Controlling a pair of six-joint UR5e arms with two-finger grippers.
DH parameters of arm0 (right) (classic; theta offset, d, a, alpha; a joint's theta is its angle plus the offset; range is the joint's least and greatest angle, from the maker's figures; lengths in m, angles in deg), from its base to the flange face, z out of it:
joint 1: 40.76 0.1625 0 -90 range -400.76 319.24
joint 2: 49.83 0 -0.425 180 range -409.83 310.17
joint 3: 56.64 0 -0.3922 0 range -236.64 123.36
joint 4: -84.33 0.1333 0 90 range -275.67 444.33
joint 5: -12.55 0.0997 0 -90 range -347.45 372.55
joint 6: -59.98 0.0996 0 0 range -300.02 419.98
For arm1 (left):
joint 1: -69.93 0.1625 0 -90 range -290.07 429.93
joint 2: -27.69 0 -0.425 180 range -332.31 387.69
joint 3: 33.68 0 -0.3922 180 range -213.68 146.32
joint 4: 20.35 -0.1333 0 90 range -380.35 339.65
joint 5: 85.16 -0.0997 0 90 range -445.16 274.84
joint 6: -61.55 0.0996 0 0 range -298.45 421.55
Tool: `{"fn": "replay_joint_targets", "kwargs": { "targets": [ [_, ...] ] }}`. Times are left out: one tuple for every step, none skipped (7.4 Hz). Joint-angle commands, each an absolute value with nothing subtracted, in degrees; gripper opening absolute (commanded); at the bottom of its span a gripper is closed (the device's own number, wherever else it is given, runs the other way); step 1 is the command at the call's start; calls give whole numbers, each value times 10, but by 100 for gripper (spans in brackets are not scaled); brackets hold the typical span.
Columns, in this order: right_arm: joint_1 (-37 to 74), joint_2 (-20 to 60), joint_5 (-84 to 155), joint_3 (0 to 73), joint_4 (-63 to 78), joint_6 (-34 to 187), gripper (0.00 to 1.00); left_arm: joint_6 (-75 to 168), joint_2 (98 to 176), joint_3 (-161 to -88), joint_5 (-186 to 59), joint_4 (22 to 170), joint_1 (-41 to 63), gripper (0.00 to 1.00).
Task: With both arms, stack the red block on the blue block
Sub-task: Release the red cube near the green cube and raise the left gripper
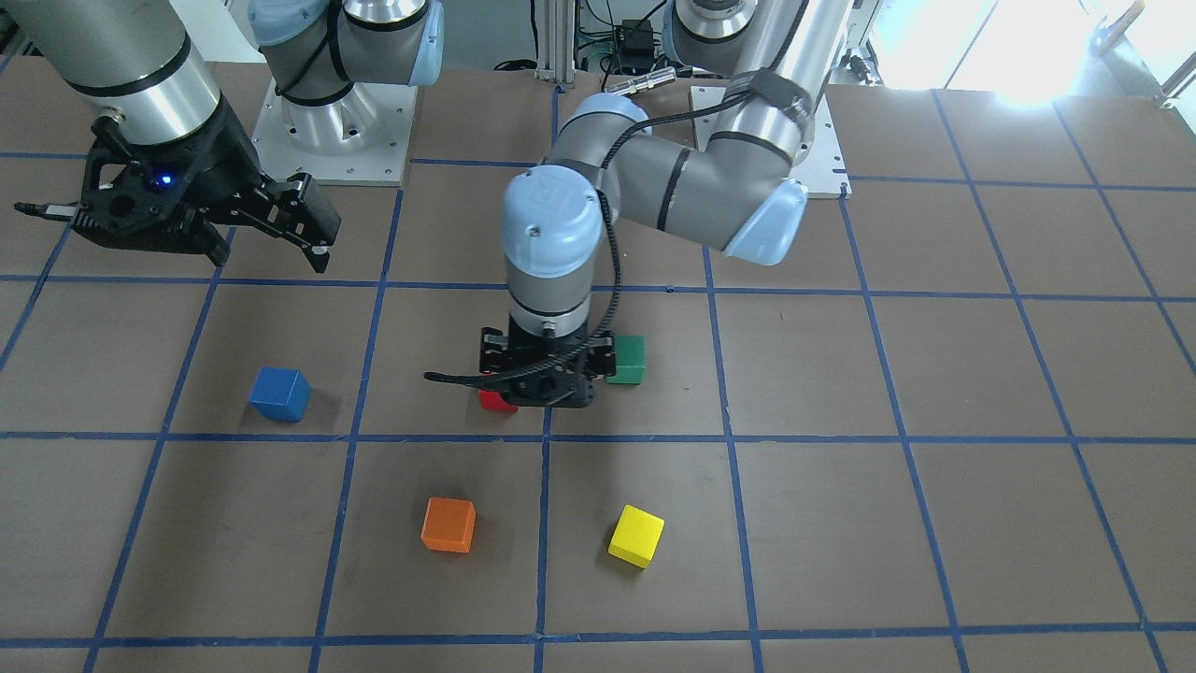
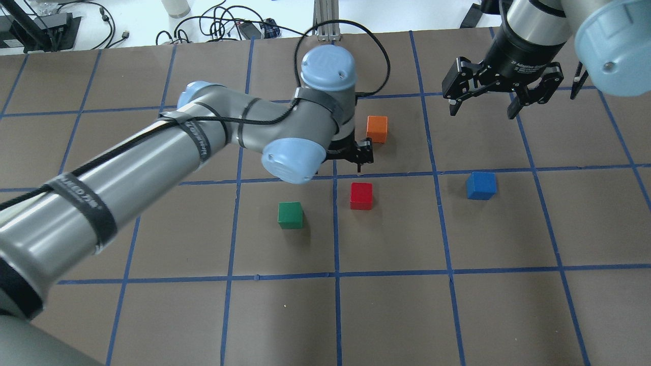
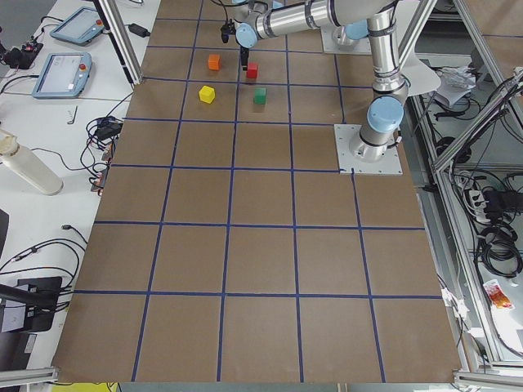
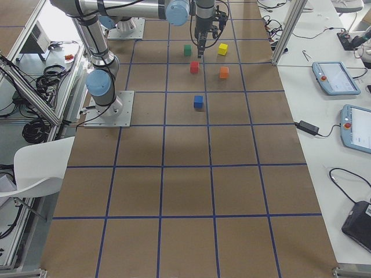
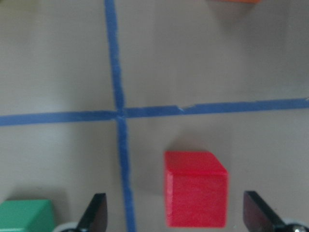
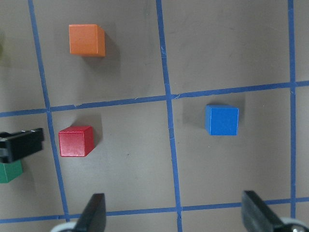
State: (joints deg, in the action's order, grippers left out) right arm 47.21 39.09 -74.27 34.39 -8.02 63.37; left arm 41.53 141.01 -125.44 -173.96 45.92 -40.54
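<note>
Left gripper [image 5: 177, 215]: jaws spread wide, nothing pinched. Red block [image 5: 195, 191] sits on the table [image 2: 508, 305], below and between the 2 fingers [image 5: 96, 215]. In the wrist view it is off-centre toward the right-side finger, with its faces square to the closing line. It's a cube, so no long axis to line up. My read: this gripper moves away, still open, leaving red on the table. Green block [image 5: 24, 215] is just outside the opposite finger, near enough to clip on any descent. Orange block [image 2: 377, 128] is ahead of the jaws, apart.

Right gripper [image 2: 482, 109]: jaws spread, empty, hovering. Blue block [image 2: 481, 185] is on the table below and ahead of those jaws, well apart from red. Right arm is nearer blue, left arm is nearer red.

View gaps:
- Left wrist cam is the only view that gives the centring offset.
- Overhead shows red fully uncovered, so the left jaws look raised above it.
- Front cam has the wrist covering most of red.
- Overhead misses the yellow block [image 1: 636, 536]; front and side cams show it.
</note>
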Motion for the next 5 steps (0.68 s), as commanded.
{"fn": "replay_joint_targets", "kwargs": {
  "targets": [
    [483, 389, -735, 362, -82, 649, 100, 551, 1317, -1253, -1758, 582, -308, 100],
    [511, 389, -735, 383, -90, 685, 100, 562, 1279, -1246, -1751, 600, -265, 100],
    [544, 382, -737, 406, -150, 735, 100, 588, 1248, -1239, -1730, 630, -228, 100],
    [571, 373, -739, 436, -195, 767, 100, 607, 1223, -1235, -1722, 664, -198, 100],
    [598, 354, -740, 465, -256, 795, 100, 612, 1202, -1236, -1723, 674, -187, 100]
  ]
}}
